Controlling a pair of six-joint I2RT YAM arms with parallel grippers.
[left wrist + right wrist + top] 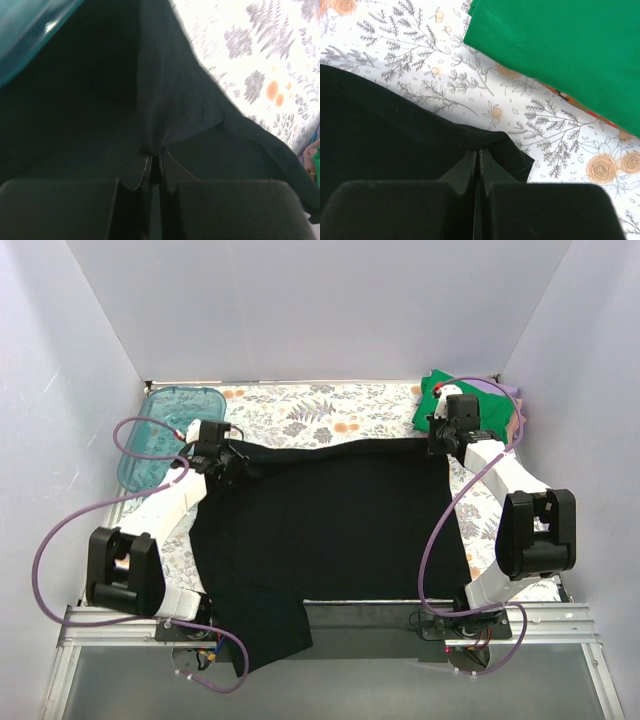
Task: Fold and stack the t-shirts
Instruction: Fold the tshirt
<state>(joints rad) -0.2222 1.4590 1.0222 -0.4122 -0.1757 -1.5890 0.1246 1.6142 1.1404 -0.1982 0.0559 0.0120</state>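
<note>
Left wrist: gripper [155,159] on black t-shirt [172,95]

Matt cloth: black t-shirt [340,520]; smooth cloth: green t-shirt [560,45]; glossy translucent plastic: tray [170,410].

Lab robot cell: plain white walls [300,310], floral-clothed table [300,410], aluminium frame [560,622] at the near edge

Setup-wise, my top cam hangs high behind my bases looking down over the whole table [300,415], while both wrist cams peer out past my own fingers [137,175], really close in, each sharing one far corner of the black tee [330,520] with the overhead, the left adding some teal tray [30,35], the right the green tee [560,45].
</note>
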